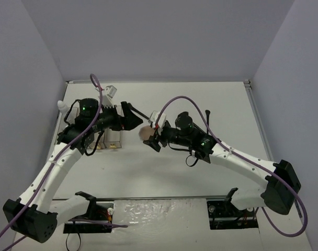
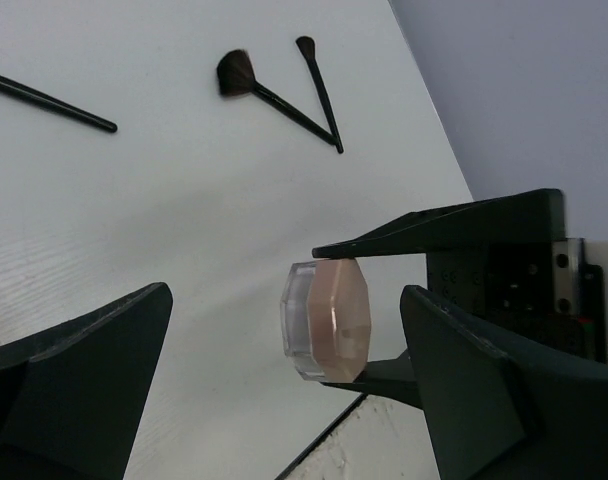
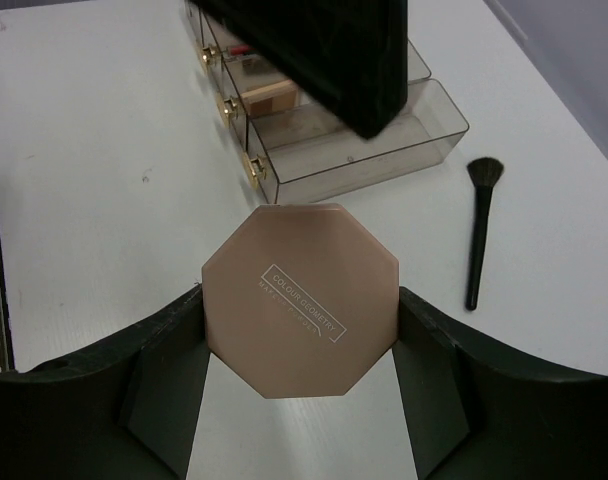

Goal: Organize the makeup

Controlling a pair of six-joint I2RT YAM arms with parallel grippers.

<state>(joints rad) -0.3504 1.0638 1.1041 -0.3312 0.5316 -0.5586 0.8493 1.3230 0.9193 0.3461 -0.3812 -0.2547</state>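
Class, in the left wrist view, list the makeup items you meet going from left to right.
long black brush handle → fan brush → slim brush → octagonal compact, held between the right gripper fingers.

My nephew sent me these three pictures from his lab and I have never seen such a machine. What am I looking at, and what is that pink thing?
Two robot arms are bolted to a white table. One picture looks down from above; the other two come from cameras on each wrist. The right claw grips an eight-sided pink compact, holding it up in front of the wide-open left claw. On the table lie black makeup brushes and clear drawer boxes with gold knobs.
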